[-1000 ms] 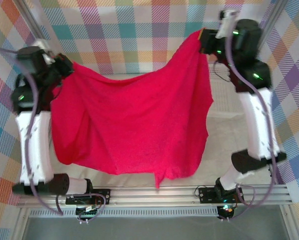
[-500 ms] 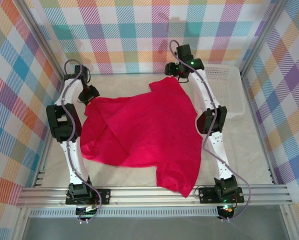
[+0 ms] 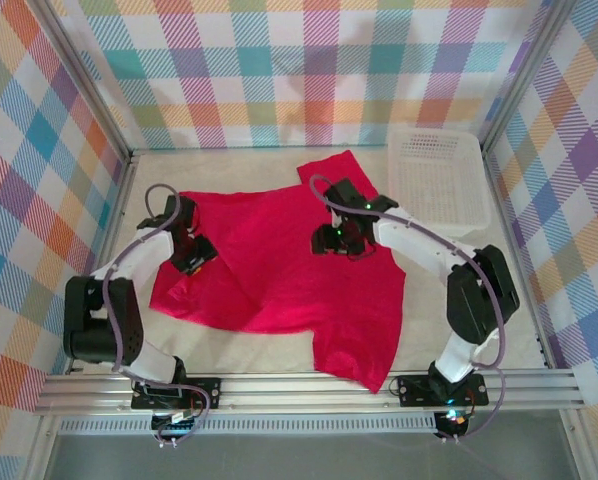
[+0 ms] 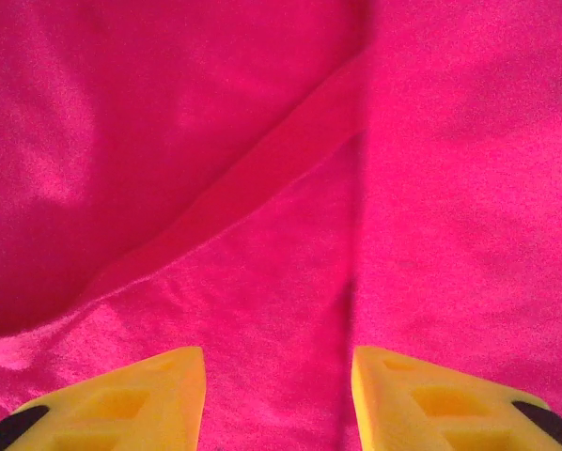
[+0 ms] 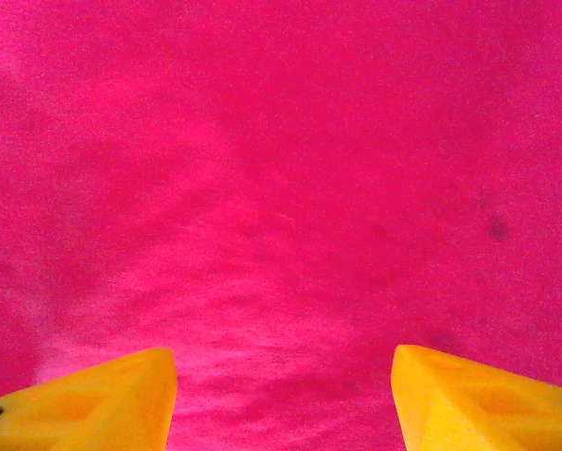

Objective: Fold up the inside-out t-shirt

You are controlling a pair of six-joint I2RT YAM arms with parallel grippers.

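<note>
Preparation for folding.
Top view: inside-out t-shirt (image 3: pixel 279 270) lies rumpled beneath left gripper (image 3: pixel 191 257) and right gripper (image 3: pixel 337 238). Wrist views: each stands parted, empty, over cloth; a fold runs ahead of the left fingers (image 4: pixel 149 395). Likely soft, limp, light; best pinched at an edge.

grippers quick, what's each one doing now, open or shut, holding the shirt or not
Left gripper: open, jaws apart over the t-shirt, holding nothing.
Right gripper: open over the t-shirt, holding nothing.
</note>
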